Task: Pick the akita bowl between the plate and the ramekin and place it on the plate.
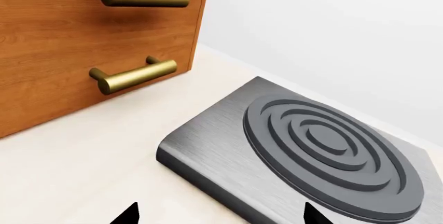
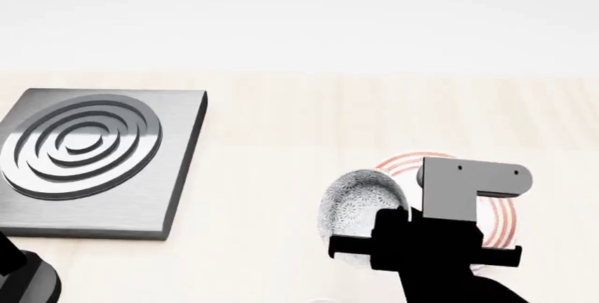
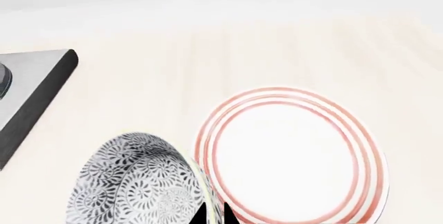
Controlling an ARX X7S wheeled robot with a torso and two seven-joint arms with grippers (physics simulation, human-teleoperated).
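Note:
The akita bowl (image 3: 135, 182) is tipped on its side and shows its grey-and-white patterned outside. My right gripper (image 3: 215, 214) is shut on its rim, which runs between the two dark fingertips. In the head view the bowl (image 2: 360, 201) hangs at the left edge of the plate (image 2: 410, 163), whose red rings are partly hidden by my right arm. In the right wrist view the plate (image 3: 291, 156) lies bare beside the bowl. The ramekin just shows at the bottom edge of the head view. My left gripper (image 1: 221, 214) is open, with nothing between its fingers, over the counter by the hotplate's corner.
A grey square hotplate (image 2: 94, 156) with raised rings sits on the pale counter at the left, also in the left wrist view as the hotplate (image 1: 304, 146). Wooden drawers (image 1: 69, 42) with brass handles (image 1: 135, 73) stand to its left in that wrist view. A white wall closes the back.

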